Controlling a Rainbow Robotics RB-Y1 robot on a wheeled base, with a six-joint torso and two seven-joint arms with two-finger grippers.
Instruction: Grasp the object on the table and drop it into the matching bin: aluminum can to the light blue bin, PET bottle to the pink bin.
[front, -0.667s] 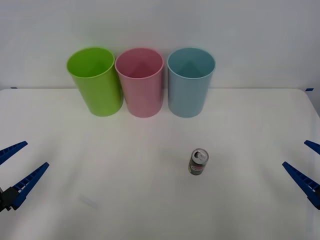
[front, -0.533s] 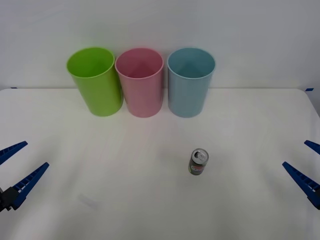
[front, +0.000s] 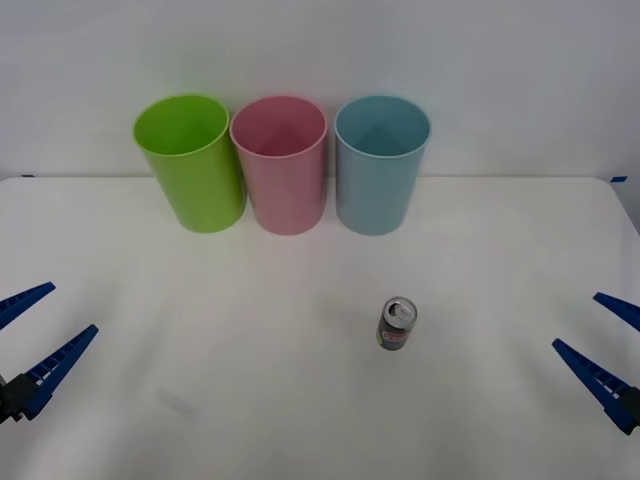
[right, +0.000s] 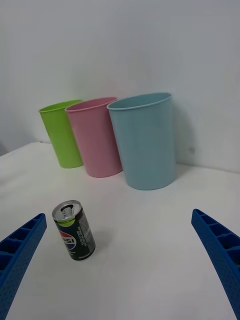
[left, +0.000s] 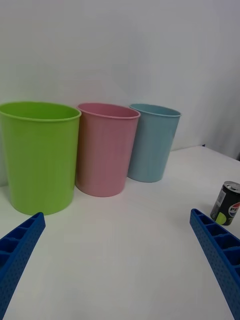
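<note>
A small dark aluminum can (front: 397, 323) with a silver top stands upright on the white table (front: 300, 400), right of centre; it also shows as the can (right: 74, 237) and the can (left: 228, 203). The light blue bin (front: 381, 164) stands at the back, directly beyond the can, with the pink bin (front: 281, 164) to its left. My right gripper (front: 605, 345) is open at the table's right edge, well right of the can. At the left edge, my left gripper (front: 32, 335) is open too, with nothing in it.
A lime green bin (front: 190, 160) stands left of the pink one, the three bins in a row against the white wall. Broad bare tabletop lies between the grippers, the can and the bins.
My right gripper has shifted slightly inward, toward the can. The can, the bins and my left gripper have stayed put.
</note>
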